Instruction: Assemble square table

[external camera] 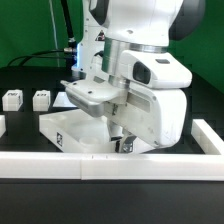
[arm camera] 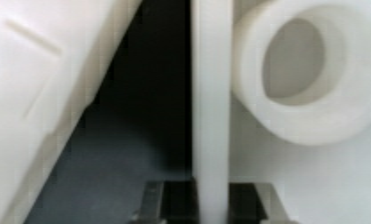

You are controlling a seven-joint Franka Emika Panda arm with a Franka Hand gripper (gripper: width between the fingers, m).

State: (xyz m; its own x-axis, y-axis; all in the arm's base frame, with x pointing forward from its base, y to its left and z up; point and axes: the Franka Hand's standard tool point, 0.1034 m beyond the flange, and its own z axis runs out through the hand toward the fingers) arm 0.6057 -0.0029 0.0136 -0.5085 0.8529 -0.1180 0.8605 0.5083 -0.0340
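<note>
- The gripper [arm camera: 208, 203] is clamped on the square tabletop [arm camera: 214, 110]. In the wrist view, a dark fingertip [arm camera: 164, 200] is pressed against each side of a thin, upright white rim, and no gap is left between pad and rim.
- A round corner socket [arm camera: 315, 70] of the tabletop is seen just beside the gripped rim, on one side of it.
- On the rim's other side, a broad white surface is seen across a dark gap. What it belongs to cannot be told.
- In the exterior view the gripper [external camera: 123, 142] is pointed downward. The tabletop is met at its end toward the exterior view's right. The fingers there are largely hidden by the white housing of the arm [external camera: 150, 80].
- The square tabletop [external camera: 70, 128] is placed on the black table [external camera: 30, 80], near the table edge closest to the exterior camera and about midway along that edge. Whether it is lying flat or slightly raised cannot be told.
- The long low wall strip [external camera: 60, 165] is laid along that same edge, just in front of the tabletop. It is turned back at the corner on the exterior view's right.
- Two short white block legs are set side by side, apart from each other, toward the table edge on the exterior view's left. The outer leg [external camera: 12, 98] is nearer that edge and the inner leg [external camera: 41, 98] is just beside it. Both are kept well apart from the tabletop and farther from the camera.
</note>
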